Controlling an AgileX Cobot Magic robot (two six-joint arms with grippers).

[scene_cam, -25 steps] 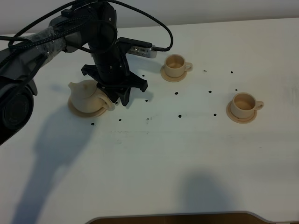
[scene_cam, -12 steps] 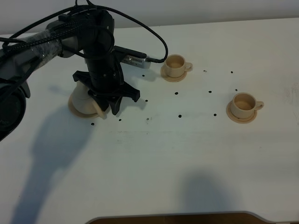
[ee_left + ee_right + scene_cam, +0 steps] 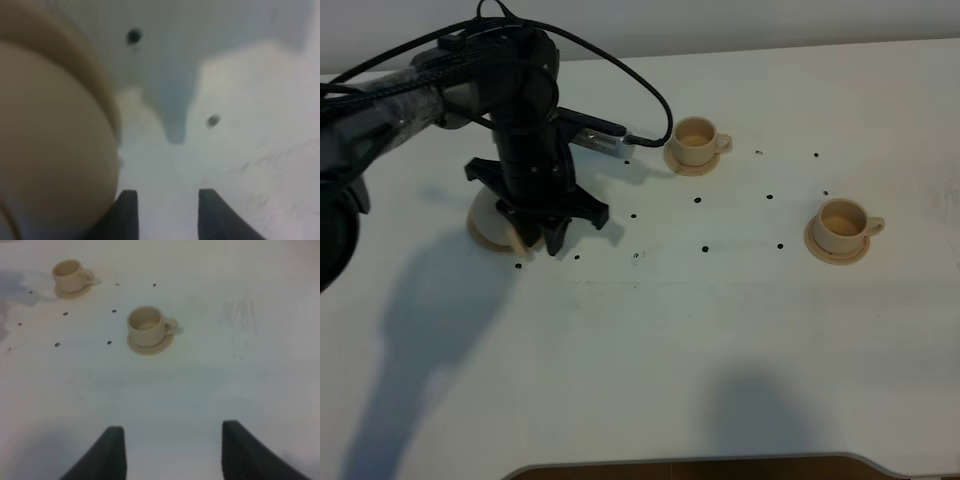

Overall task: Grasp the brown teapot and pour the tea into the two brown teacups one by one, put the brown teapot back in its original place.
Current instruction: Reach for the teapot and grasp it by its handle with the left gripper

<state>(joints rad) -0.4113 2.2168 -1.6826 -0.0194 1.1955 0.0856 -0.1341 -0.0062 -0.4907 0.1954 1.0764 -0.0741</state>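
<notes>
In the left wrist view the brown teapot [image 3: 50,140] fills one side as a blurred beige bulge. My left gripper [image 3: 167,215] is open right beside it, one fingertip at the pot's wall and only bare table between the fingers. From the high camera the left gripper [image 3: 542,243] hangs low over the teapot's wide saucer [image 3: 480,232], and the arm hides part of the pot. The two brown teacups [image 3: 697,140] [image 3: 842,225] stand on their saucers, also seen as the far cup [image 3: 72,274] and near cup [image 3: 146,326]. My right gripper [image 3: 170,455] is open and empty.
The white table [image 3: 650,330] carries small dark dots between the teapot and the cups. A black cable [image 3: 640,90] loops from the left arm toward the far cup. The right arm is outside the high view.
The left arm has shifted left and down over the teapot, which showed beside it a second ago and is now partly covered. The cups have not moved.
</notes>
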